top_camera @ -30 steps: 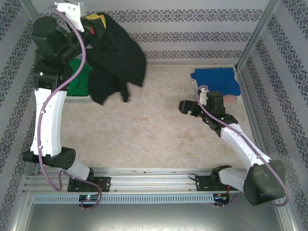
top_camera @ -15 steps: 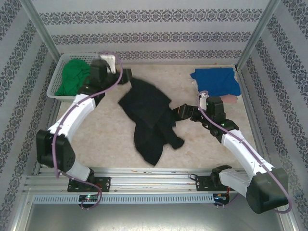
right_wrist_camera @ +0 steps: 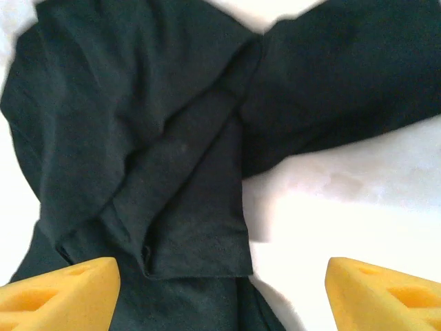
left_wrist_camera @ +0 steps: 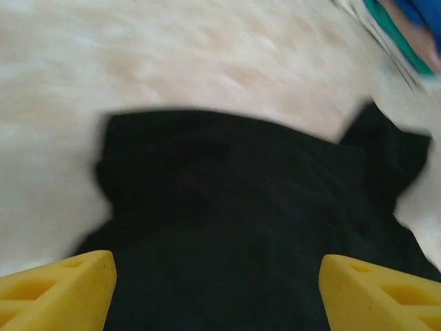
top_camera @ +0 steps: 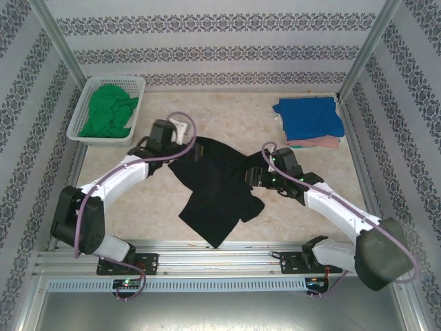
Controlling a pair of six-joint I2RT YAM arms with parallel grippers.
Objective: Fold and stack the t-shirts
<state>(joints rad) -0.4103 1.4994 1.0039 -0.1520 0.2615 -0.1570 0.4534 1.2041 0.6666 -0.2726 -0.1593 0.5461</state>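
- Black cloth, a large t-shirt [top_camera: 217,189], is seen crumpled on the pale table [top_camera: 227,114], spread between the two grippers. Its chest mark cannot be made out among the folds.
- The left gripper [top_camera: 185,147] is placed over the shirt's far left edge. In the left wrist view, which is blurred, its yellow fingers [left_wrist_camera: 62,289] are spread wide and cut off by the bottom edge. Black cloth lies beneath and ahead of them, and nothing is pinched.
- The right gripper [top_camera: 252,176] is set at the shirt's right edge, and from above it is hard to tell from the dark cloth. In the right wrist view its yellow fingertips [right_wrist_camera: 386,293] are parted wide above overlapping layers of the shirt. They do not yet touch the cloth.
- Beyond the right gripper, well apart, a blue t-shirt [top_camera: 310,116] is laid on a pink t-shirt [top_camera: 320,143], of which just an edge is seen.
- Beyond and to the left of the left gripper, a green t-shirt [top_camera: 107,114] is heaped in a white lattice basket [top_camera: 83,96].
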